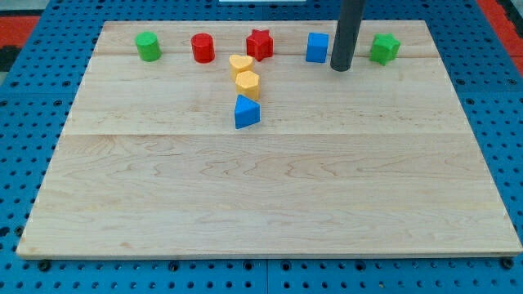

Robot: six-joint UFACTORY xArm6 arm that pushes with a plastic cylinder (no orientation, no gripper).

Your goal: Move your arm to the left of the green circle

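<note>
The green circle (pixel 148 46) stands near the top left of the wooden board (pixel 270 196). My tip (pixel 340 68) is far to its right, near the view's top, just right of the blue cube (pixel 317 47) and left of the green star (pixel 384 49). The rod rises straight out of the top of the view. Between the circle and my tip stand a red circle (pixel 203 48) and a red star (pixel 260 44).
A yellow heart (pixel 240 64) and a yellow hexagon (pixel 247 84) sit below the red star, with a blue triangle (pixel 246 113) just below them. Blue pegboard (pixel 24 122) surrounds the board.
</note>
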